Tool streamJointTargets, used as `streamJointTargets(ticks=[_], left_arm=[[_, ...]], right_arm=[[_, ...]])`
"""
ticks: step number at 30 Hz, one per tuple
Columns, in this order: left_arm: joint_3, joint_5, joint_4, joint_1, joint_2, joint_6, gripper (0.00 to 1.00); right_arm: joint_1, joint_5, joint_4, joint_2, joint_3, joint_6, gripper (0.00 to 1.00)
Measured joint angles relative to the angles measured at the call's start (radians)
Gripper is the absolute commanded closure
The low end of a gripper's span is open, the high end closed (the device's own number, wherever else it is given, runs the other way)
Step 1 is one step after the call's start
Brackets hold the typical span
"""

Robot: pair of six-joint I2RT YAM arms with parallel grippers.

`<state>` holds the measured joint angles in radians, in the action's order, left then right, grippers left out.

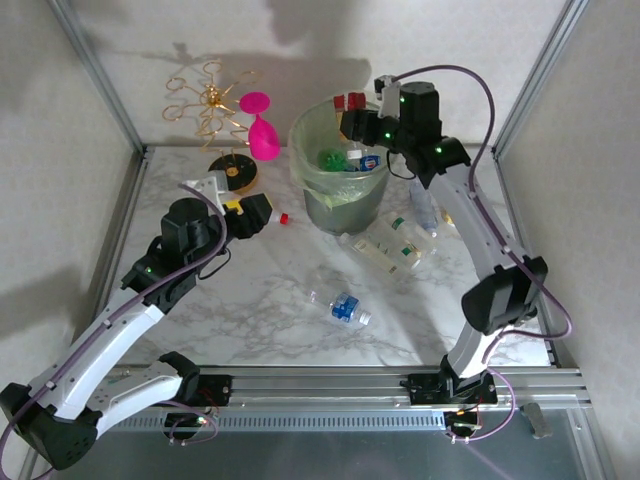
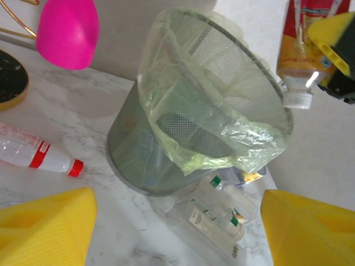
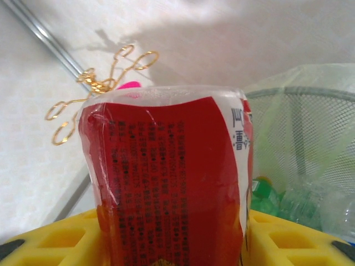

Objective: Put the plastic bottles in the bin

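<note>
The bin [image 1: 340, 170], a mesh wastebasket lined with a pale green bag, stands at the back centre and holds green and clear bottles [image 1: 345, 158]. My right gripper [image 1: 352, 110] hangs over its back rim, shut on a red-labelled bottle [image 3: 172, 177] that hangs cap down [image 2: 297, 55]. My left gripper [image 1: 255, 213] is open and holds nothing, left of the bin [image 2: 211, 111]. A red-capped bottle [image 2: 33, 155] lies beside it. Clear green-capped bottles [image 1: 385, 245] lie at the bin's foot, also seen from the left wrist [image 2: 222, 216]. A blue-labelled bottle [image 1: 342, 307] lies mid-table.
A pink goblet [image 1: 262, 130] and a gold wire stand [image 1: 210, 105] on a black base [image 1: 238, 172] are at the back left. Metal frame posts run along both sides. A rail [image 1: 340, 380] crosses the near edge.
</note>
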<state>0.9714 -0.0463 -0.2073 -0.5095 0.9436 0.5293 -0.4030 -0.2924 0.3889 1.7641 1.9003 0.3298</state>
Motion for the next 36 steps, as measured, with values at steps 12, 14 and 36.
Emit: streamJointTargets(ticks=[12,14,36], left_arm=[[-0.025,0.019,0.022,-0.001,0.0,-0.011,0.23],[-0.026,0.021,0.024,-0.001,0.0,-0.011,0.23],[-0.03,0.047,0.025,-0.001,-0.002,-0.011,0.23]], right_arm=[[-0.049,-0.053,0.093,0.203,0.115,-0.07,0.46],[-0.06,-0.084,0.094,0.203,0.085,-0.08,0.45],[-0.071,-0.061,0.203,0.27,0.137,-0.126,0.2]])
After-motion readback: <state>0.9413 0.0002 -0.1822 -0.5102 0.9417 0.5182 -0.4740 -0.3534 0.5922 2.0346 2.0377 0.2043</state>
